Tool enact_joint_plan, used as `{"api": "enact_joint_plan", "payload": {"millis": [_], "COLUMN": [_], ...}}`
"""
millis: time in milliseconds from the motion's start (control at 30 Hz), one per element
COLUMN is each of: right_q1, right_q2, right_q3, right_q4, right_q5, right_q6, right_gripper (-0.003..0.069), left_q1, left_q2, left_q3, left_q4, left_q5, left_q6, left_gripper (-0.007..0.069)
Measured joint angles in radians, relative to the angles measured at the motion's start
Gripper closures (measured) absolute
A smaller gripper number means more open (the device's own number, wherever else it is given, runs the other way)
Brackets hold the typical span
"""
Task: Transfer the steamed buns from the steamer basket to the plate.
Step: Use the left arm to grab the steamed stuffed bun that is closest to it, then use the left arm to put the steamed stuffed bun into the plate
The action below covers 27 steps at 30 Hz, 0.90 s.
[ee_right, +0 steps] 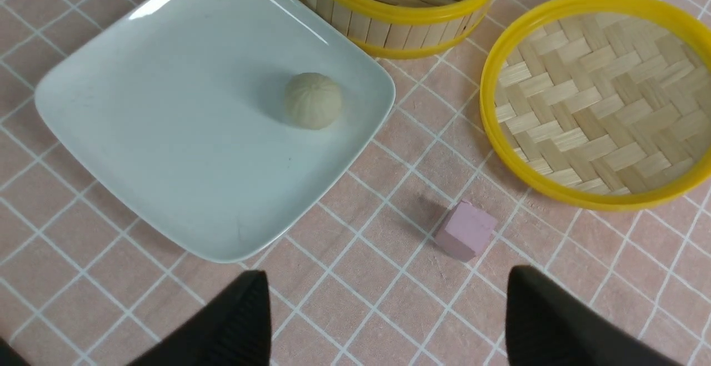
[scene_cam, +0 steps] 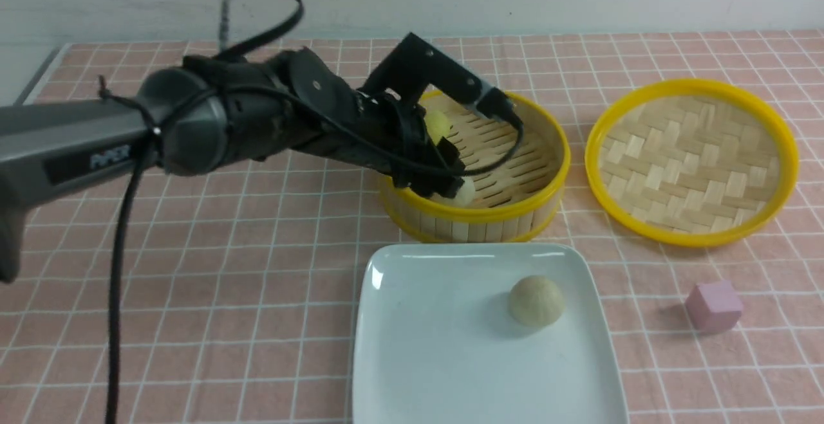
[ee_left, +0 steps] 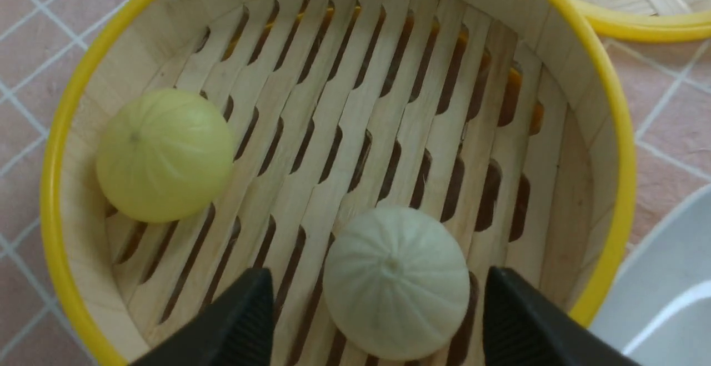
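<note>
Pink-checked cloth carries basket [scene_cam: 547, 173] and plate [scene_cam: 399, 347]. My left claw [ee_left: 377, 299] straddles the white bun [ee_left: 395, 282], fully open, empty. Closing off-centre could roll it toward 10 o'clock.

Deep round steamer basket [scene_cam: 515, 218], yellow-rimmed, slatted bamboo wall and floor, upright just behind the plate [scene_cam: 438, 347]. Inside, pale yellow bun [ee_left: 164, 155] against the wall and off-white pleated bun [ee_left: 395, 282] apart from it on the slats. Plate glossy white, square with rounded corners, carrying one beige bun [scene_cam: 536, 300] near its right edge.
</note>
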Motion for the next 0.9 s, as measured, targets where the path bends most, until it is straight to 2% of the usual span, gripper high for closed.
{"api": "enact_joint_plan", "payload": {"millis": [133,433,567,667,733,767,833,900], "right_q1": [0.0,0.0,0.0,0.0,0.0,0.0,0.0,0.0], "right_q2": [0.0,0.0,0.0,0.0,0.0,0.0,0.0,0.0], "right_q3": [0.0,0.0,0.0,0.0,0.0,0.0,0.0,0.0], "right_q4": [0.0,0.0,0.001,0.001,0.005,0.006,0.013,0.021], "right_q5": [0.027,0.041,0.042,0.042,0.046,0.046,0.046,0.046], "right_q6": [0.0,0.0,0.0,0.0,0.001,0.001,0.001,0.001], "right_gripper": [0.0109,0.0109,0.0109,0.011,0.011,0.011,0.0111,0.0111], "left_q1": [-0.028,-0.031,-0.031,-0.031,-0.031,-0.031,-0.031,-0.031], "left_q2": [0.029,0.083,0.11,0.117,0.118,0.118,0.118,0.117], "left_q3": [-0.001,-0.003,-0.003,-0.004,-0.004,-0.004,-0.004,-0.004], "left_q4": [0.01,0.009,0.01,0.006,-0.008,-0.01,-0.04,-0.064], "left_q5": [-0.077,-0.13,-0.132,-0.138,-0.165,-0.169,-0.203,-0.213], "left_q6": [0.0,0.001,0.001,-0.001,-0.001,-0.001,-0.001,-0.001], "left_gripper": [0.0118,0.0123,0.0166,0.0225,0.0343,0.0354,0.0495,0.0574]}}
